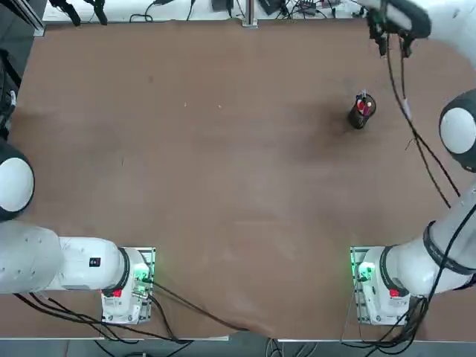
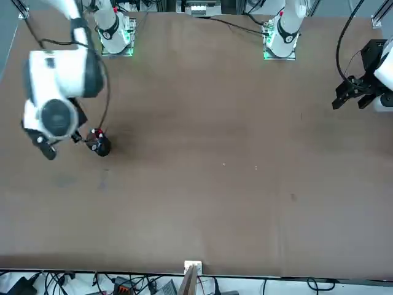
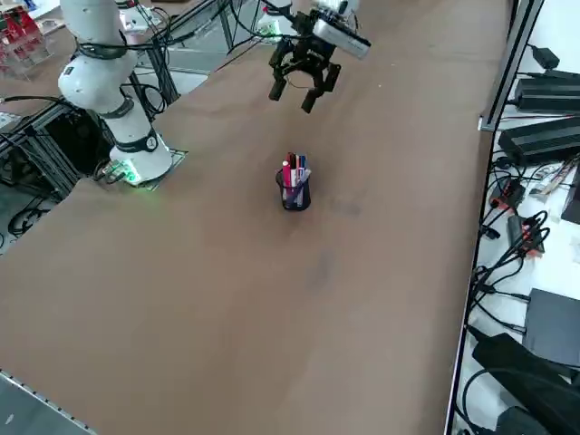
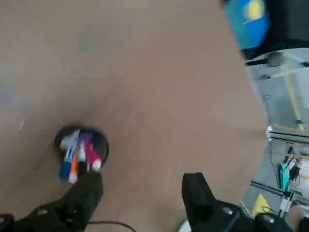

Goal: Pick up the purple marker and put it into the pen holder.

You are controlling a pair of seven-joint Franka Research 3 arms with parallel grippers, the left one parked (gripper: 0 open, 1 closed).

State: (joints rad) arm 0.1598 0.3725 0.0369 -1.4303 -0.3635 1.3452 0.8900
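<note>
The black pen holder stands upright on the brown table, far right of the robot. Several markers stick out of it. In the wrist view its rim rings a blue-purple marker with a pale end, beside orange and red ones. No marker lies on the table. My right gripper hangs open and empty, raised above the table, beyond and to the side of the holder.
Cables and power units run along the table's far edge and on the floor beside it. The right arm's base with a green light sits at the near edge. Its black cable hangs over the table near the holder.
</note>
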